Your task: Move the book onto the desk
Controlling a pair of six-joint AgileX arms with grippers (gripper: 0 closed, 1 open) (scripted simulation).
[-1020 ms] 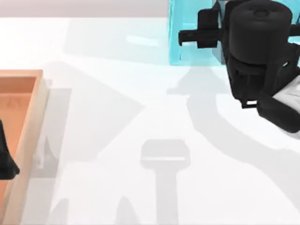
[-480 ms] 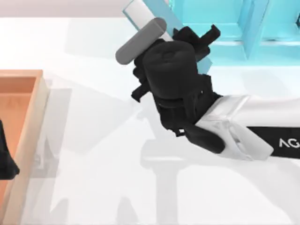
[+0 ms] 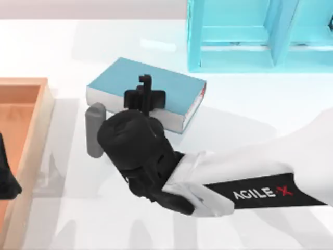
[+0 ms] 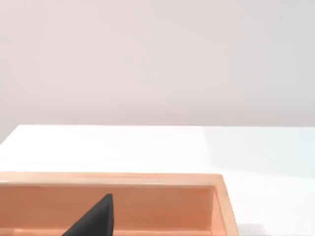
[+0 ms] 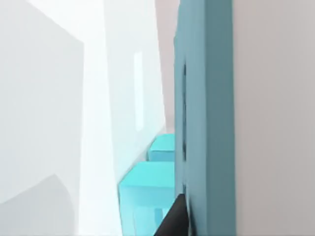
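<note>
The right arm [image 3: 250,187] is seen reaching in from the top view's right, low over the white surface [image 3: 250,104], its black wrist at the middle of the picture. The right hand [image 3: 145,96] is set over the near long edge of the book [image 3: 156,86], with one black finger [image 3: 144,83] showing on the light blue cover. In the right wrist view the book's cover [image 5: 206,98] is seen close up, with a dark fingertip [image 5: 174,219] laid against it — the hand appears to be clenched on the book, though the second finger is hidden.

The book is seen flat, or nearly so, a little above the surface, left of centre and turned a little askew, its white page edges toward the camera and its thin red strip at the end toward the right. A grey cylinder [image 3: 95,130] is seen just beside the wrist, near the book's left corner.

At the left edge a wooden tray [image 3: 36,130] is found, with the left hand [image 3: 8,177] parked over it; whether that hand is released or clenched cannot be told.

Farthest back, at the upper right, the cyan shelf unit [image 3: 234,57] is seen standing — only a narrow gap from the book in the picture.
</note>
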